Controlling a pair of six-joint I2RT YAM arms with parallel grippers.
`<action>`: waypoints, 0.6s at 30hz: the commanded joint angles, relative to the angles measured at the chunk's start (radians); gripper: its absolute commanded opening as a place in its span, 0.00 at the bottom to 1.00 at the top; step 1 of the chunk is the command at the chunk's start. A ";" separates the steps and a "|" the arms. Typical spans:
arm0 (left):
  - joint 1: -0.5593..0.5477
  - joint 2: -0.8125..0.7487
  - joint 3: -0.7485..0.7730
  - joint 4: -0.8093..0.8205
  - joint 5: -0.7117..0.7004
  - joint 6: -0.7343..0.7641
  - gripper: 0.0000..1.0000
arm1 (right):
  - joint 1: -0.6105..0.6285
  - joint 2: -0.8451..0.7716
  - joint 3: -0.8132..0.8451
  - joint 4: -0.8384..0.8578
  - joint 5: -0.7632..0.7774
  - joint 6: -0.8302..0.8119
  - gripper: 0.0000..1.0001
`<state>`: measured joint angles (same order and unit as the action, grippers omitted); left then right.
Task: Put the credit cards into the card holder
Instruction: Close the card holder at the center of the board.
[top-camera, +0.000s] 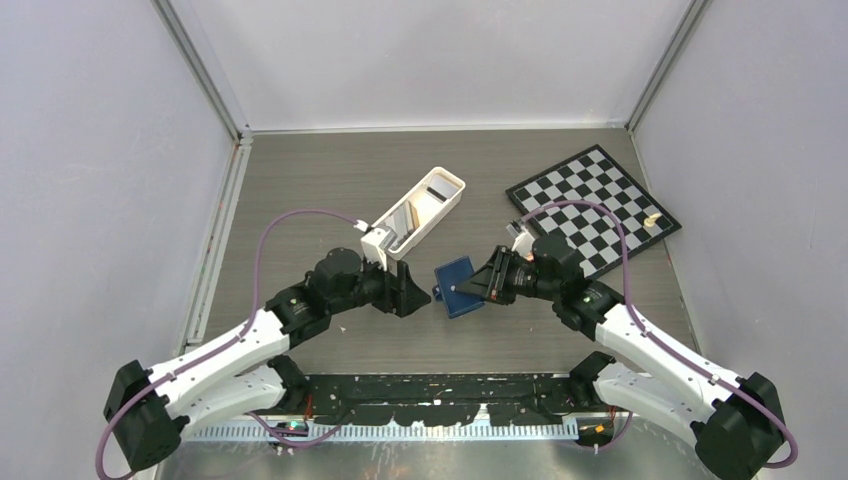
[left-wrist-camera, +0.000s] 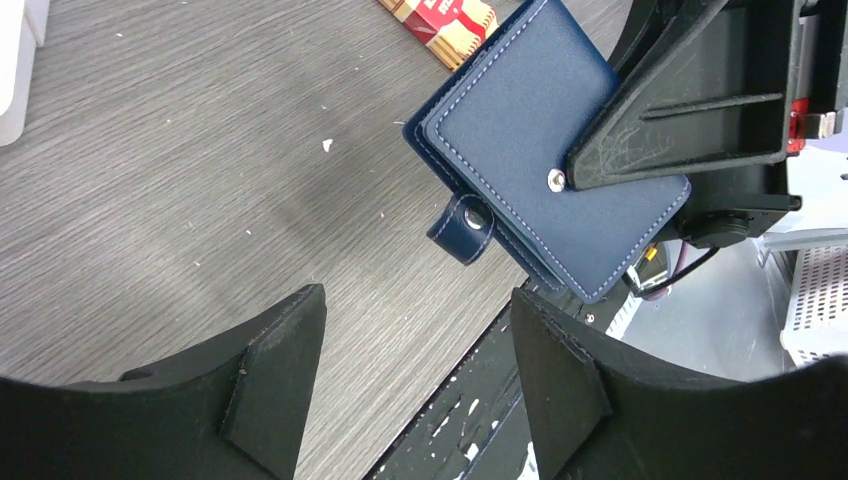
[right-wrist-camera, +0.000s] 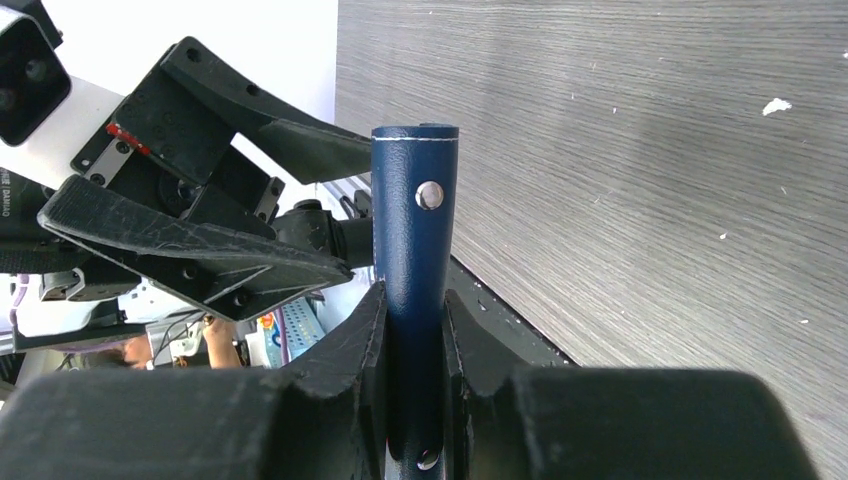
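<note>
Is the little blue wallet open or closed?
Folded closed but unsnapped: the card holder is pinched flat in the right gripper, its strap hanging loose.

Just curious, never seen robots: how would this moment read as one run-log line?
right gripper: shut on card holder | left gripper: open, empty | clasp strap: undone

The card holder (left-wrist-camera: 545, 130), navy blue with pale stitching, is folded closed with its snap strap hanging undone. It is held above the table, pinched in the right tool (right-wrist-camera: 413, 300). Grey credit cards (top-camera: 398, 217) lean inside the white tray (top-camera: 452, 200).
</note>
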<state>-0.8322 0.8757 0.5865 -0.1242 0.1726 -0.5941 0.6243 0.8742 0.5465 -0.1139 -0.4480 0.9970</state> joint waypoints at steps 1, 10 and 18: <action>-0.007 0.043 0.019 0.100 0.036 -0.010 0.69 | -0.001 -0.009 0.041 0.051 -0.052 -0.004 0.01; -0.008 0.123 0.018 0.182 0.045 -0.028 0.69 | -0.002 -0.004 0.032 0.079 -0.072 0.002 0.01; -0.008 0.141 -0.050 0.130 -0.060 -0.058 0.63 | -0.002 -0.020 0.029 0.068 -0.056 -0.018 0.00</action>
<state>-0.8368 1.0367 0.5770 0.0010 0.1967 -0.6285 0.6243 0.8768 0.5465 -0.1040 -0.4885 0.9970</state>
